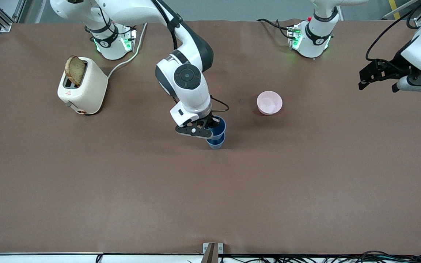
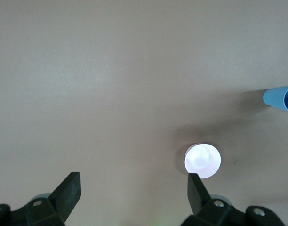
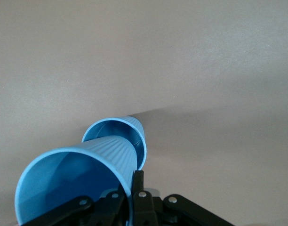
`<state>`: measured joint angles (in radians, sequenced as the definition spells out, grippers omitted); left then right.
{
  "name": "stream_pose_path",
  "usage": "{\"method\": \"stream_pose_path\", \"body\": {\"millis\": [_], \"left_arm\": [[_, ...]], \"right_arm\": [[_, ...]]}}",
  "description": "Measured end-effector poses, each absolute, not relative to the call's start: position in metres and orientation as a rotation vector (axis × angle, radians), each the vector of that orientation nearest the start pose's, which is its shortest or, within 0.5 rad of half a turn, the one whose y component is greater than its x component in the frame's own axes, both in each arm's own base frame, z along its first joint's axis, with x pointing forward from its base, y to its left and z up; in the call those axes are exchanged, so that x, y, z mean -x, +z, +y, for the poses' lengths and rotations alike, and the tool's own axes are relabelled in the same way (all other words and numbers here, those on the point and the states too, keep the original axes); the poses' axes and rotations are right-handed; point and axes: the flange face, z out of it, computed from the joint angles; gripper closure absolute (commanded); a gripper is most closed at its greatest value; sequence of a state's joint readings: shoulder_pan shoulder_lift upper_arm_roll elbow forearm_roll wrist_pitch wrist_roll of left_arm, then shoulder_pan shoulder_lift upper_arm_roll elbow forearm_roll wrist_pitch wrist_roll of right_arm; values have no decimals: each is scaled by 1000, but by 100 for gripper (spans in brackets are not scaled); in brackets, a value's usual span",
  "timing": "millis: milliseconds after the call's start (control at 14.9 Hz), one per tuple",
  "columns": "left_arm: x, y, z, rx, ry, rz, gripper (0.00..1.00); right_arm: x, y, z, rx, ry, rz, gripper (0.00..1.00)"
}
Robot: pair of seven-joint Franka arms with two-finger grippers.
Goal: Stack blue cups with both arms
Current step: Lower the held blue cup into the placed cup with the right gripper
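Two blue cups are near the table's middle. My right gripper [image 1: 207,128] is shut on the rim of the upper blue cup [image 1: 218,126], one finger inside and one outside. That cup's base reaches into the mouth of the lower blue cup [image 1: 216,143], which stands on the table. In the right wrist view the held cup [image 3: 73,183] fills the foreground at my right gripper [image 3: 133,186], with the lower cup [image 3: 118,134] past it. My left gripper [image 1: 376,82] is open and empty, up in the air over the left arm's end of the table, waiting. The left wrist view shows its spread fingers [image 2: 68,193] and a blue cup [image 2: 280,98].
A pink bowl [image 1: 269,102] sits beside the cups toward the left arm's end; it also shows in the left wrist view [image 2: 203,161]. A cream toaster [image 1: 82,87] with a bread slice [image 1: 75,70] stands near the right arm's base. The brown table [image 1: 210,197] is bare toward the front camera.
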<state>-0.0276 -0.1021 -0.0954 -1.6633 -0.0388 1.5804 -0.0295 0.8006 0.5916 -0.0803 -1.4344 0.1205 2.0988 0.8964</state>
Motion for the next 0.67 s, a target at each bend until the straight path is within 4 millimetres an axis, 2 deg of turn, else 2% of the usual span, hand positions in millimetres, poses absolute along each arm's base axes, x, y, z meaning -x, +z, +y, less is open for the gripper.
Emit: {"method": "stream_pose_path", "body": {"millis": [537, 671], "left_arm": [[-518, 641, -86, 3119, -93, 197, 0], [-519, 642, -86, 3119, -109, 197, 0]], "right_arm": [[-534, 340, 490, 3025, -19, 332, 97], [-534, 338, 490, 3028, -16, 332, 93]]}}
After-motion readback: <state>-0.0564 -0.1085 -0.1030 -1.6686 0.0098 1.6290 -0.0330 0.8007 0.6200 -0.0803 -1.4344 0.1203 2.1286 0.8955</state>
